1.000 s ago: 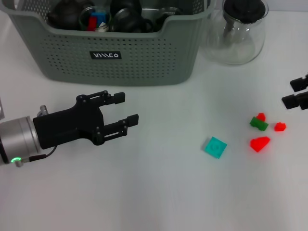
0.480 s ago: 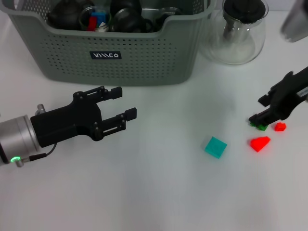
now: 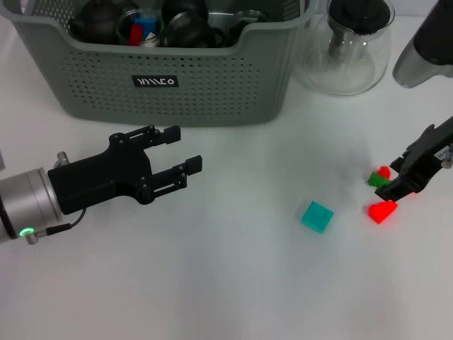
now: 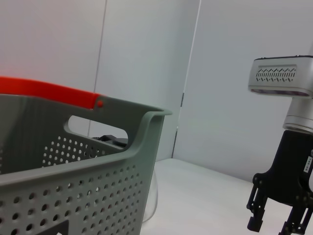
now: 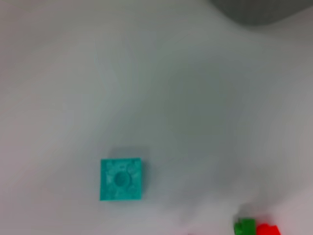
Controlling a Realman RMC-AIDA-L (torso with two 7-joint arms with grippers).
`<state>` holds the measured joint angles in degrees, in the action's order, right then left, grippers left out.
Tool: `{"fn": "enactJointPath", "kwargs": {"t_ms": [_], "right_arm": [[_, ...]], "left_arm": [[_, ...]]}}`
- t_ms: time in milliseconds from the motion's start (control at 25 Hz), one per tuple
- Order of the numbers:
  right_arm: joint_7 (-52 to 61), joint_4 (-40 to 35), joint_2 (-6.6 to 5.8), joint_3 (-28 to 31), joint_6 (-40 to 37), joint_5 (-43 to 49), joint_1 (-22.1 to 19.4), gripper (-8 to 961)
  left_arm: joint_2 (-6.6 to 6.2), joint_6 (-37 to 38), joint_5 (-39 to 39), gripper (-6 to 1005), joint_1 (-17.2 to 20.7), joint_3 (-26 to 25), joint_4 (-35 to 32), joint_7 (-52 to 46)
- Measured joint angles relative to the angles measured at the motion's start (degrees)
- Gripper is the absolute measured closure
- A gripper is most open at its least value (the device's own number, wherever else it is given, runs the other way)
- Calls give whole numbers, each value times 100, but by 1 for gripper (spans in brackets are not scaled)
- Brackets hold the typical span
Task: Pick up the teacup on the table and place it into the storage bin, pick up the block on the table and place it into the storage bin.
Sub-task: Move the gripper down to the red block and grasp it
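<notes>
The grey-green storage bin [image 3: 212,85] stands at the back of the table, and its perforated wall [image 4: 98,161] fills the lower left of the left wrist view. A teal block [image 3: 316,216] [image 5: 121,178] lies alone on the white table. To its right sit a red wedge block [image 3: 382,211], a green block [image 3: 377,180] [image 5: 244,227] and a small red block [image 3: 384,171]. My right gripper [image 3: 398,176] [image 4: 274,227] hangs open just over that cluster. My left gripper [image 3: 189,149] is open in front of the bin, holding nothing. No teacup shows on the table.
A clear glass carafe [image 3: 354,42] with a black lid stands right of the bin. Dark pots and small coloured pieces lie inside the bin. A red strip [image 4: 49,90] runs along the bin's rim.
My right gripper has come in from the right edge and now sits over the red and green blocks, covering one small red piece. The left gripper has barely shifted.
</notes>
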<state>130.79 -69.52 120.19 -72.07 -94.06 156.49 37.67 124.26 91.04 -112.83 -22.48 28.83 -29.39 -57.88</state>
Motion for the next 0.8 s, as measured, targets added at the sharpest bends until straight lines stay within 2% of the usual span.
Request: {"fn": "enactJointPath", "kwargs": {"t_ms": [280,800], "right_arm": [[373,142,-18,38,41,207,-50,418],[246,145,-36,107,479,329,-292,458]], "left_arm": [[2,-87,0,338,-11,0,35,5],[-6,-245,-19,338,-54,11,144,14]]}}
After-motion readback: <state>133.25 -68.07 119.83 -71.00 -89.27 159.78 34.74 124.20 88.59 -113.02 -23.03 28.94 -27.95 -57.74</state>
